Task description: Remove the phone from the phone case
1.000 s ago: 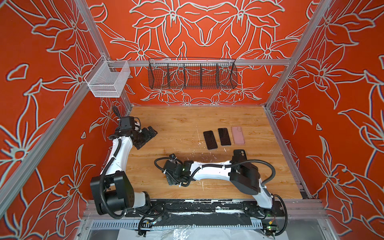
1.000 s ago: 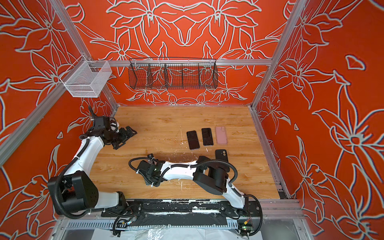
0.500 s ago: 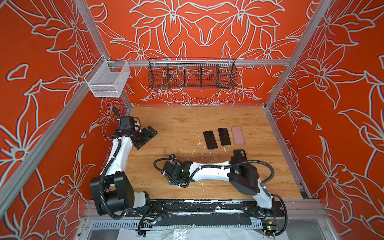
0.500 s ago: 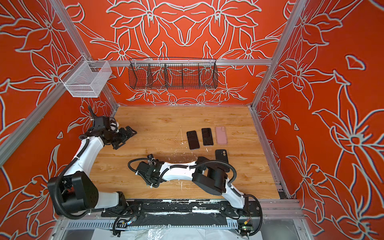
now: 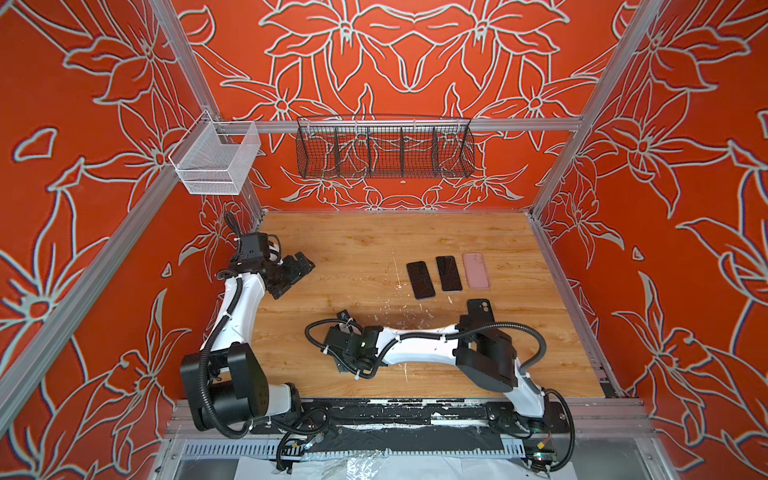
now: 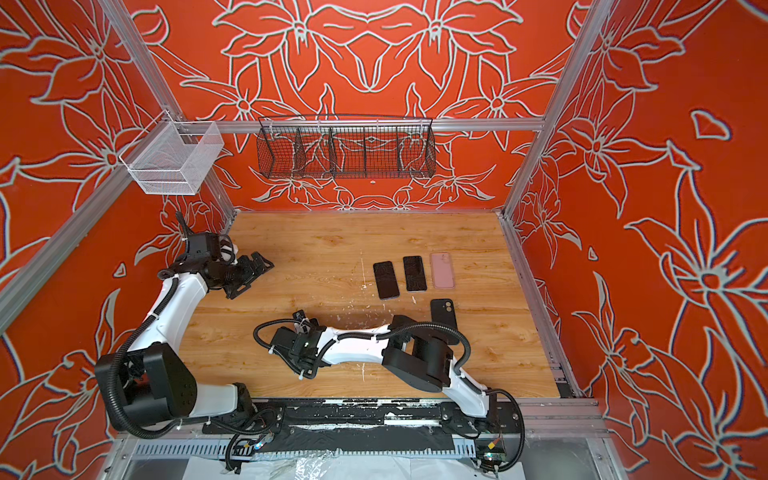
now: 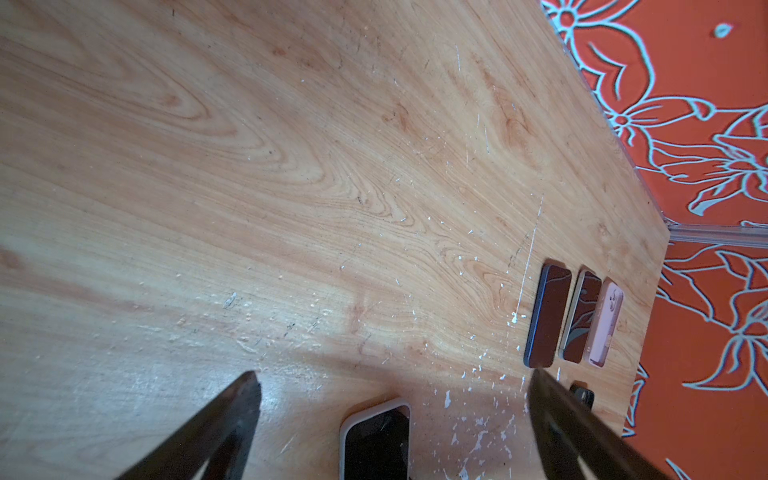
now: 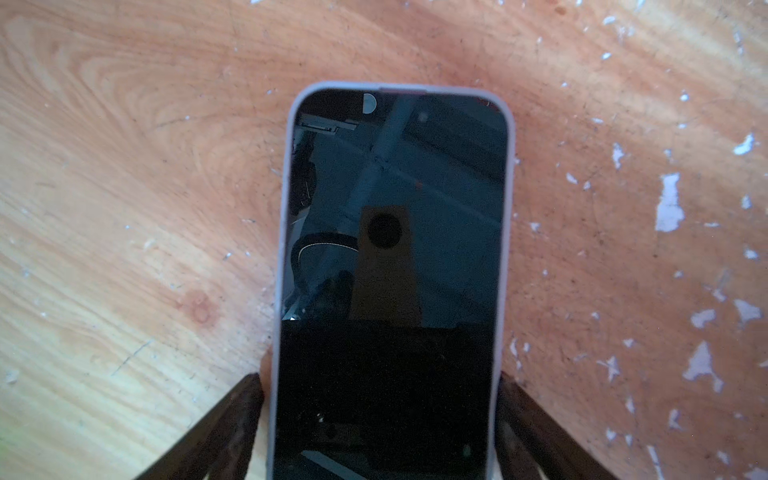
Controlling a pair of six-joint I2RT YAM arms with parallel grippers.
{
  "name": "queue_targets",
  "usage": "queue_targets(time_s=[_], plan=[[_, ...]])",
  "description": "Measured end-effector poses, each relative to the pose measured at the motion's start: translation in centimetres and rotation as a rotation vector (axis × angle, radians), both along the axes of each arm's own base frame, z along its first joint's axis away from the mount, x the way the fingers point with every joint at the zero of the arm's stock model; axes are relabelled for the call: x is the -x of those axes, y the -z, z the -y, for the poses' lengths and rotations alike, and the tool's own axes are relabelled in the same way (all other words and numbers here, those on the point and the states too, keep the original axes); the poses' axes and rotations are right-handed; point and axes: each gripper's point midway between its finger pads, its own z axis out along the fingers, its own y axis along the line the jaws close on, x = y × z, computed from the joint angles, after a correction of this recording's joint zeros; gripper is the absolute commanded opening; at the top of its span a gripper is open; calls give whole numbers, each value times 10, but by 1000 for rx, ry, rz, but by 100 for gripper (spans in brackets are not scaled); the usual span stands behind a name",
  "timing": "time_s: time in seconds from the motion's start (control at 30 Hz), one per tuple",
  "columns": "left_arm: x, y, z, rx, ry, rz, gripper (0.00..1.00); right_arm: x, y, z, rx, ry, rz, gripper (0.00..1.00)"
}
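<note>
Little has shifted in the last second. Your right gripper (image 8: 380,382) has drawn its jaws in slightly around the cased phone (image 8: 386,270), and the arm itself has barely moved. In the right wrist view 1 finger sits against each long side of the pale phone case (image 8: 284,208). I cannot tell whether they are pressing yet or only flanking it. The phone lies flat, screen up, fully seated in its case, at about 7 o'clock from the middle of the wooden table (image 5: 353,245). So extraction has not begun, and this looks like the pinning step.

Your left gripper (image 5: 293,276) has stayed at about 10 o'clock, spread wide and holding nothing, well apart from the phone.

At about 2 o'clock lie 2 bare dark phones (image 5: 420,279) (image 5: 449,273) and an empty pink case (image 5: 475,270), side by side. A black case (image 5: 480,309) at 3 o'clock lies partly under your right elbow.

The table between the left gripper and the phone is bare. However, the right wrist covers most of the phone from above, probably leaving the left little edge to reach.
</note>
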Motion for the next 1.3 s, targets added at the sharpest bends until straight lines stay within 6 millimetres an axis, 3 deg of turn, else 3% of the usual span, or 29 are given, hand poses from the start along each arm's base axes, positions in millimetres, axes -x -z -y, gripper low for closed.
queue_targets(time_s=[0.13, 0.33, 0.6, 0.7, 0.87, 1.07, 1.3], plan=[[0, 0, 0, 0, 0, 0, 97, 0, 0, 1, 8, -4, 3, 79], [0, 0, 0, 5, -5, -1, 97, -1, 0, 1, 10, -4, 11, 61], [0, 0, 2, 28, -20, 1, 97, -3, -2, 3, 11, -6, 33, 59], [7, 9, 6, 55, -41, -4, 97, -3, -2, 5, 14, -17, 40, 59], [33, 30, 19, 132, -85, -26, 97, -5, -3, 17, 37, -30, 42, 59], [52, 31, 38, 248, -103, 17, 97, -14, -3, 33, 53, -33, 27, 59], [70, 43, 74, 375, -48, 4, 97, -30, -3, 54, 36, -5, -14, 59]])
